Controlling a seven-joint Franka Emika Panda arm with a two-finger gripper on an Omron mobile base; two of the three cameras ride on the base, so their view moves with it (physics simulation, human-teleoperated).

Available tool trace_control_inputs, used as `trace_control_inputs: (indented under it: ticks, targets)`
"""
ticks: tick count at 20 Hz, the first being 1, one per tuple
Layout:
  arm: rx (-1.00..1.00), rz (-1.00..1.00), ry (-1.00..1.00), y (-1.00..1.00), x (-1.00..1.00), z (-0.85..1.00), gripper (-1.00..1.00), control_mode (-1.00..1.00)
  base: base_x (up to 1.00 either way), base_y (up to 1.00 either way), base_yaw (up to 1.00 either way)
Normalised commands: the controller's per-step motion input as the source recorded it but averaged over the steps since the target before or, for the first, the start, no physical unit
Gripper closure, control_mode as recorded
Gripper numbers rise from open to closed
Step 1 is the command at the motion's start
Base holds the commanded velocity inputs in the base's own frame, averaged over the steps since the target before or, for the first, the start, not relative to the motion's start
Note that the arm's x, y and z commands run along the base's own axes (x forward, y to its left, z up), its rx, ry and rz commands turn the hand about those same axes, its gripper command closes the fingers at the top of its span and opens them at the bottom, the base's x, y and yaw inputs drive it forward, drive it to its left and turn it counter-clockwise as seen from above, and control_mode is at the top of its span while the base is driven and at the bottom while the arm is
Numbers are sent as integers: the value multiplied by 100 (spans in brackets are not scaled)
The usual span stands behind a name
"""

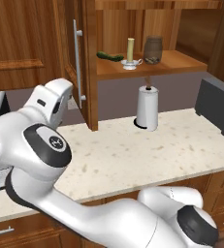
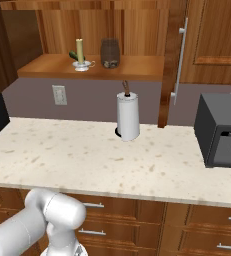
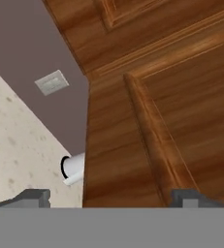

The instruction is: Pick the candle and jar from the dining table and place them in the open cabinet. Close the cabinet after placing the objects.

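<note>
From the left base view, the candle (image 1: pixel 130 50) and the jar (image 1: pixel 152 50) already stand side by side on the shelf of the open cabinet (image 1: pixel 147 65), the candle at about nine o'clock from the jar, with a dark green vegetable (image 1: pixel 109 56) lying further left; so, as I judge it, only the closing is left. The open cabinet door (image 1: pixel 88 68) stands edge-on toward the camera, its long silver handle (image 1: pixel 78 65) running vertically, and the arm's white wrist sits just at seven o'clock from the handle's lower end; the gripper itself is hidden behind the wrist here. A paper towel roll (image 1: pixel 147 107) stands on the counter (image 1: pixel 133 155) below the shelf. In the right base view, the same candle (image 2: pixel 79 52) and jar (image 2: pixel 110 52) rest on the shelf, the door (image 2: pixel 169 65) at three o'clock from them with its handle (image 2: pixel 179 60) upright. In the hand view, the gripper (image 3: pixel 111 197) has its fingers spread wide with nothing between them, and the door's panelled face (image 3: pixel 147 126) lies straight ahead, its near edge running from twelve to six o'clock just left of centre. The coming push turns on that: the panel lies ahead and toward three o'clock of the claw. How near the fingers are to the wood I cannot tell.
</note>
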Motion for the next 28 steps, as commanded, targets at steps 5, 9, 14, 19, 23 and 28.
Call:
trace_control_inputs:
  ticks: [5, 9, 14, 19, 23, 28]
  targets:
    - [0, 0, -1, -32, 0, 3, -100, -100, 0, 0, 0]
    - [0, 0, -1, -42, 0, 2, -100, -100, 0, 0, 0]
    - [0, 0, -2, -48, 0, 4, -100, -100, 0, 0, 0]
    - [3, 0, -3, -72, 0, 20, -100, -100, 0, 0, 0]
    - [4, 0, -4, -82, 0, 30, -100, -100, 0, 0, 0]
    - [6, 0, -4, -76, 0, 33, -100, -100, 0, 0, 0]
